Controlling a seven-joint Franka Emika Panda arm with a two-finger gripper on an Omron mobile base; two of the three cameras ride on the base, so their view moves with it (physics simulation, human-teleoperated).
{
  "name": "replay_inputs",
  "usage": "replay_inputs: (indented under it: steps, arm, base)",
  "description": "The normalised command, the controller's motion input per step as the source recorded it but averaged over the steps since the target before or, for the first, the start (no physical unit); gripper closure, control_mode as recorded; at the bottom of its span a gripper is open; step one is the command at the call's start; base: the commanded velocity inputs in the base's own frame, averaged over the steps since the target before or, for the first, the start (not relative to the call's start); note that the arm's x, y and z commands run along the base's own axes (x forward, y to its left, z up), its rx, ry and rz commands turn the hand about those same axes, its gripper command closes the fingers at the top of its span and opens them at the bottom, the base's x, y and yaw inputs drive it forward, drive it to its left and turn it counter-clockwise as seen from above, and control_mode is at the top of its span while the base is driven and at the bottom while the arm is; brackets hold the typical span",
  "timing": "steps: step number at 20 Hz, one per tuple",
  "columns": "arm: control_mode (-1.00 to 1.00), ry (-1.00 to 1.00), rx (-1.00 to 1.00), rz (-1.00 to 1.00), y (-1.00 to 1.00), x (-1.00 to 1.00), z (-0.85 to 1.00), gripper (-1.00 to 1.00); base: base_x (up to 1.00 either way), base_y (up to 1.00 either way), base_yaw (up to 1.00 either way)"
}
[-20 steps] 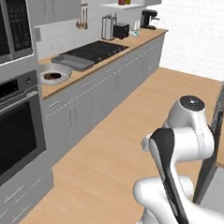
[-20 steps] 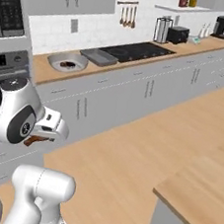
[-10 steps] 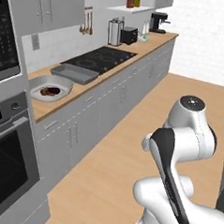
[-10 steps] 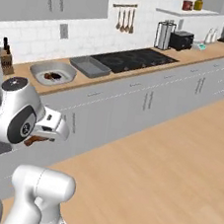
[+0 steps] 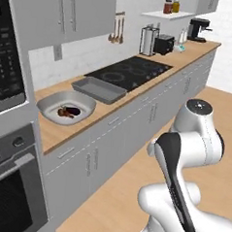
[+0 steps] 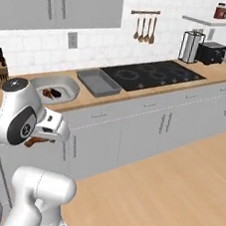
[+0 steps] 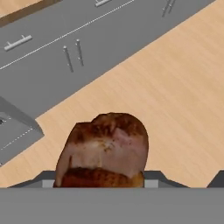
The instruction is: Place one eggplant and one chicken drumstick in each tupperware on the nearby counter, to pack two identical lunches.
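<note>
Along the wall runs the counter [image 5: 138, 102], a light-brown worktop over grey cabinet fronts [image 6: 148, 132], with a black stovetop [image 5: 130, 71] set into it. Left of the stovetop lies the darker rectangular tupperware tray [image 5: 98, 89]; just beside it, further left, sits the light grey bowl-like tupperware [image 5: 66, 106], holding a dark eggplant [image 5: 73, 111] and a brown piece of meat touching it. Well apart from the counter, over the wooden floor [image 7: 175, 87], the white arm [image 5: 184, 151] is folded: its upper link rises from the base and the forearm bends back down. The gripper [image 6: 34, 140] hangs low, tucked under the wrist. Between its fingers, in the hand view, sits a browned chicken drumstick [image 7: 105, 148], clamped by jaws standing only partly apart. The finger tips themselves show on either side of the meat.
</note>
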Motion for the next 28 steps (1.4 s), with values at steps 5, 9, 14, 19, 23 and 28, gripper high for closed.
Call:
replay_inputs:
  steps: [5,9,14,19,23,28]
  arm:
    - [1.00,0.00,0.00,0.00,0.00,0.00,0.00,1.00]
    - [1.00,0.00,0.00,0.00,0.00,0.00,0.00,1.00]
    - [1.00,0.00,0.00,0.00,0.00,0.00,0.00,1.00]
    - [1.00,0.00,0.00,0.00,0.00,0.00,0.00,1.00]
    - [1.00,0.00,0.00,0.00,0.00,0.00,0.00,1.00]
    - [1.00,0.00,0.00,0.00,0.00,0.00,0.00,1.00]
  base:
    - [1.00,-0.34,0.19]
    - [1.00,-0.78,0.09]
    - [0.97,-0.65,0.37]
    - [0.77,-0.31,0.67]
    - [0.49,-0.33,0.64]
    - [0.76,-0.47,0.47]
